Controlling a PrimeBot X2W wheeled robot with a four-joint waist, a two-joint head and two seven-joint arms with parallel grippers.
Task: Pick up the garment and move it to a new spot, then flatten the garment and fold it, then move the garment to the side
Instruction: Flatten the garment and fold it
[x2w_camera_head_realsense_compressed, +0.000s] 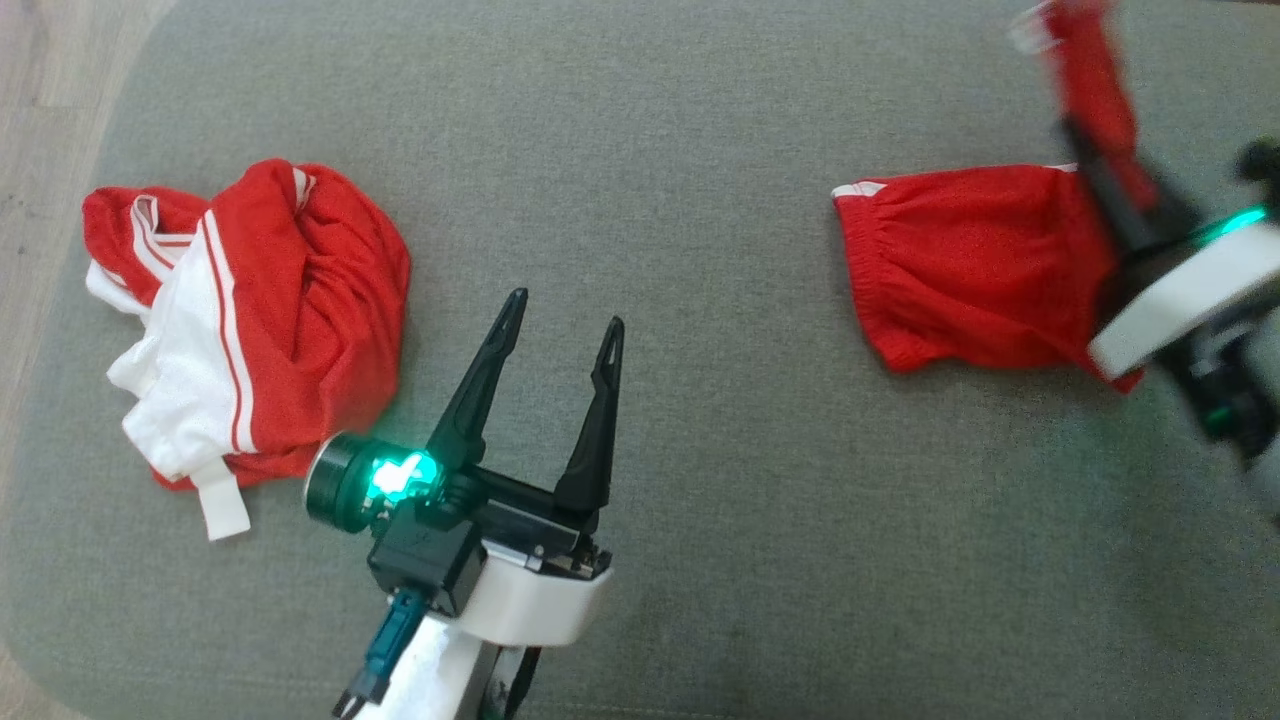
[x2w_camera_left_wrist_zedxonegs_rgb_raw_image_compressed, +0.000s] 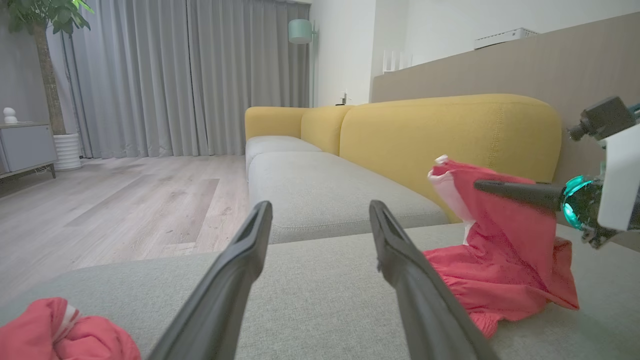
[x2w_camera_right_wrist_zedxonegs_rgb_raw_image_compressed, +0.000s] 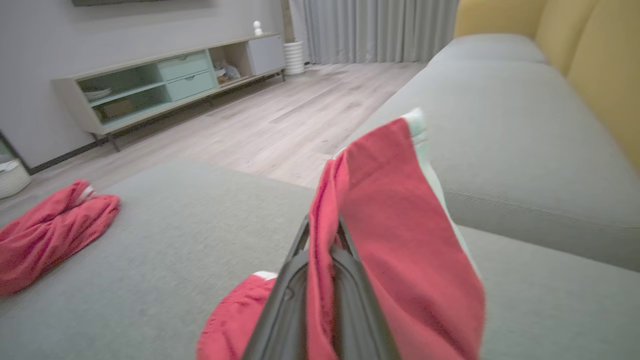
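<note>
Grey sofa cushion (x2w_camera_head_realsense_compressed: 700, 200): right fingers (x2w_camera_right_wrist_zedxonegs_rgb_raw_image_compressed: 287, 305) pinch red garment (x2w_camera_head_realsense_compressed: 960, 260); left fingers (x2w_camera_head_realsense_compressed: 480, 390) spread, empty.

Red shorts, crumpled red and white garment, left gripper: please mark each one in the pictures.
red shorts (x2w_camera_head_realsense_compressed: 960, 270), head view, middle of the part lying on the cushion
crumpled red and white garment (x2w_camera_head_realsense_compressed: 300, 290), head view, on its red folds
left gripper (x2w_camera_head_realsense_compressed: 565, 310), head view, midway between its two fingertips

Domestic living room. A long sofa (x2w_camera_left_wrist_zedxonegs_rgb_raw_image_compressed: 450, 135) with grey seats and yellow backrests is running along a beige wall (x2w_camera_left_wrist_zedxonegs_rgb_raw_image_compressed: 500, 65). Floor-length grey curtains (x2w_camera_left_wrist_zedxonegs_rgb_raw_image_compressed: 190, 75) are hanging at the far end. A potted plant (x2w_camera_left_wrist_zedxonegs_rgb_raw_image_compressed: 50, 90) is standing beside them on pale wood flooring (x2w_camera_left_wrist_zedxonegs_rgb_raw_image_compressed: 125, 200). A low sideboard (x2w_camera_right_wrist_zedxonegs_rgb_raw_image_compressed: 165, 85) with shelves and drawers is lining a grey wall (x2w_camera_right_wrist_zedxonegs_rgb_raw_image_compressed: 125, 25).
</note>
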